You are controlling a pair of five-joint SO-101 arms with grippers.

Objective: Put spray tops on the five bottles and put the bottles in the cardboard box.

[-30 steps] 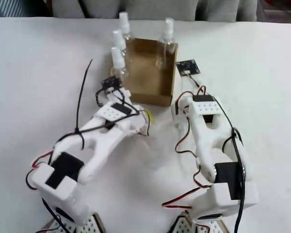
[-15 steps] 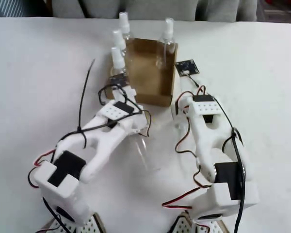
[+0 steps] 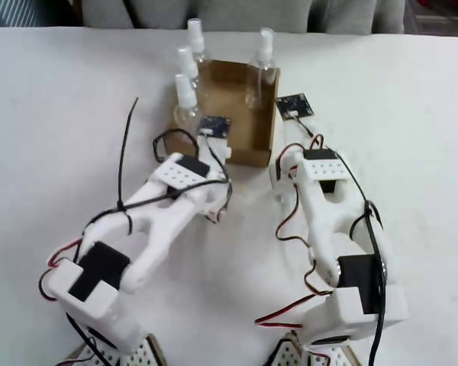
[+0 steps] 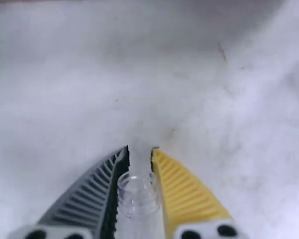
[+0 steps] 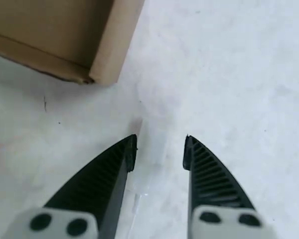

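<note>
Plastic bottle (image 4: pixel 137 193) clamped in left end effector (image 4: pixel 139 151).

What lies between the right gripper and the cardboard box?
Bare white table; the right wrist view shows it between the right gripper and the cardboard box.

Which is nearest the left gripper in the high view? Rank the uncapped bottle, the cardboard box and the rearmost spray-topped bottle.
1. Uncapped bottle, in the left gripper.
2. Cardboard box, just beyond.
3. Rearmost spray-topped bottle, at the box's far left.
</note>
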